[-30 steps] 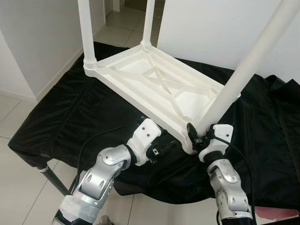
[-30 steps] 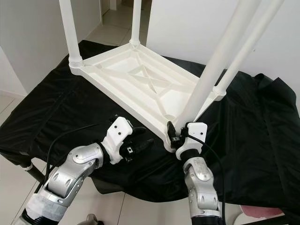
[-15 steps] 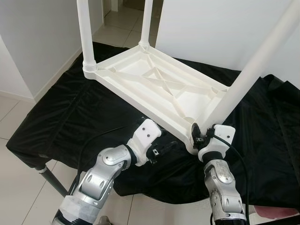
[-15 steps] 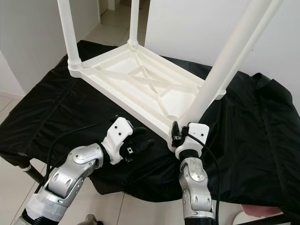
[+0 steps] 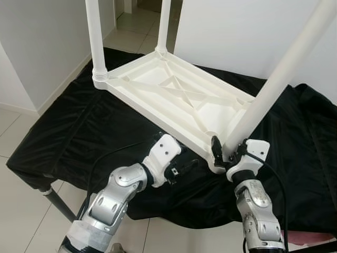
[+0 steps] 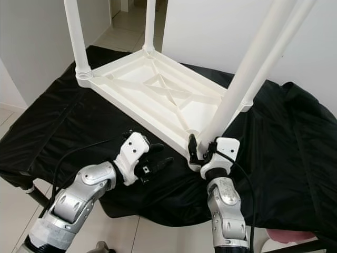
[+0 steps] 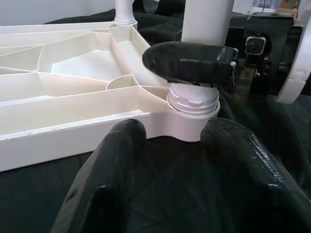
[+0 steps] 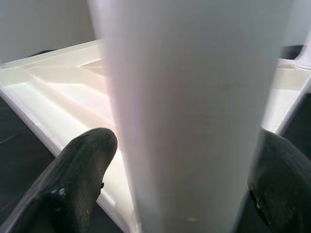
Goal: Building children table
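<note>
Nearest are the two silver arms. The left tool [image 5: 185,167] hovers low over the black cloth [image 5: 79,132], just beside the near corner of the white table [image 5: 174,97], with its two fingers [image 7: 109,165] spread wide and holding nothing. The right tool [image 5: 224,154] is at that same corner, its fingers on either side of the bottom of the near leg [image 5: 274,89], where the leg goes into the round socket [image 7: 193,112]. It is open around the leg, not gripping it. The little table lies upside down on a desk covered with the cloth. Farther back, the left leg [image 5: 96,37] and the far leg [image 5: 164,23] stand straight up in their corners, and a fourth leg [image 6: 271,52] shows behind the near one. The near leg stands straight too, but it may not be all the way in. If the right tool bumps the leg now, the leg could tip over or pop out. If it pushes or twists at a slant, the leg could jam, or the light table could slide on the smooth cloth.
</note>
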### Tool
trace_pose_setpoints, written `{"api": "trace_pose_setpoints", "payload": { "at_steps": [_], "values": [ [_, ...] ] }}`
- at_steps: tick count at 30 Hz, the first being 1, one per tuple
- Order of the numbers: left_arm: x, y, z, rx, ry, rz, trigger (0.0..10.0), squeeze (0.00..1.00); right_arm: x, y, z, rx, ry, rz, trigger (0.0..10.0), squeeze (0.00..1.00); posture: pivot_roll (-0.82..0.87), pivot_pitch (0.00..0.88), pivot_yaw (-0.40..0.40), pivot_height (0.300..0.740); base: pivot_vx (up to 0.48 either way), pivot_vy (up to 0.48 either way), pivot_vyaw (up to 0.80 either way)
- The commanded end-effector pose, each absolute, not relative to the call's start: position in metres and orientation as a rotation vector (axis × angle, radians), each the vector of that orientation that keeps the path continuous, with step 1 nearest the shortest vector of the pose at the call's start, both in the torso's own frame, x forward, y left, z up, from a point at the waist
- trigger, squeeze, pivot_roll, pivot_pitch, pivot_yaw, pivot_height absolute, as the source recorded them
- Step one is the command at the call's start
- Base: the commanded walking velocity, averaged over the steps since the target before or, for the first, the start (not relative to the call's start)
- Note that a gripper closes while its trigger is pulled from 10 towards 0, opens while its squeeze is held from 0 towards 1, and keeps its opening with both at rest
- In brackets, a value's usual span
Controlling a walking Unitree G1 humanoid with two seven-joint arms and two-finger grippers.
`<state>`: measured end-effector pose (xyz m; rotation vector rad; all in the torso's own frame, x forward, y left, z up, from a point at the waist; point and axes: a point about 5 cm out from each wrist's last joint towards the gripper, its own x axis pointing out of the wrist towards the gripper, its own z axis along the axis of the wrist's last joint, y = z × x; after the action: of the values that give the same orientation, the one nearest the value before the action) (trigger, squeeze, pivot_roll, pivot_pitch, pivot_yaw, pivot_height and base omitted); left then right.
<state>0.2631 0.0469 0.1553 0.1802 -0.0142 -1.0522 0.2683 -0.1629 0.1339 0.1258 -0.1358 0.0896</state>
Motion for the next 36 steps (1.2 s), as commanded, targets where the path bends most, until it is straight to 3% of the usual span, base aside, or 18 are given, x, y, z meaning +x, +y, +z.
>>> {"api": "trace_pose_setpoints", "payload": {
  "at_steps": [1, 9, 10, 21, 22, 24, 25, 36],
  "values": [
    [0.261, 0.044, 0.156, 0.181, -0.013, -1.049, 10.0, 0.00, 0.268, -0.164, 0.134, 0.118, -0.130, 0.130, 10.0, 0.00, 0.02, 0.049, -0.123, 0.740, 0.000, 0.000, 0.00],
    [0.263, 0.047, 0.156, 0.181, -0.014, -1.034, 10.0, 0.00, 0.277, -0.164, 0.138, 0.043, -0.131, 0.411, 10.0, 0.00, 0.02, 0.050, -0.112, 0.740, 0.000, 0.000, 0.00],
    [0.265, 0.047, 0.157, 0.186, -0.017, -1.032, 10.0, 0.00, 0.281, -0.167, 0.139, -0.001, -0.114, 0.511, 10.0, 0.00, 0.02, 0.047, -0.108, 0.740, 0.000, 0.000, 0.00],
    [0.267, 0.049, 0.159, 0.187, -0.023, -1.024, 10.0, 0.00, 0.293, -0.172, 0.135, -0.090, -0.088, 0.634, 10.0, 0.00, 0.03, 0.048, -0.098, 0.740, 0.000, 0.000, 0.00],
    [0.267, 0.049, 0.159, 0.187, -0.023, -1.024, 10.0, 0.00, 0.293, -0.172, 0.134, -0.092, -0.084, 0.647, 6.9, 0.00, 0.03, 0.048, -0.098, 0.740, 0.000, 0.000, 0.00],
    [0.267, 0.050, 0.160, 0.188, -0.022, -1.025, 10.0, 0.00, 0.292, -0.172, 0.130, -0.105, -0.074, 0.677, 2.7, 0.00, 0.03, 0.050, -0.094, 0.740, 0.000, 0.000, 0.00],
    [0.267, 0.050, 0.160, 0.190, -0.022, -1.024, 10.0, 0.00, 0.292, -0.172, 0.128, -0.098, -0.068, 0.686, 0.0, 0.00, 0.03, 0.050, -0.094, 0.740, 0.000, 0.000, 0.00],
    [0.267, 0.050, 0.160, 0.192, -0.021, -1.027, 10.0, 0.00, 0.291, -0.175, 0.123, -0.059, -0.051, 0.699, 0.0, 0.00, 0.03, 0.055, -0.086, 0.740, 0.000, 0.000, 0.00]
  ]
}}
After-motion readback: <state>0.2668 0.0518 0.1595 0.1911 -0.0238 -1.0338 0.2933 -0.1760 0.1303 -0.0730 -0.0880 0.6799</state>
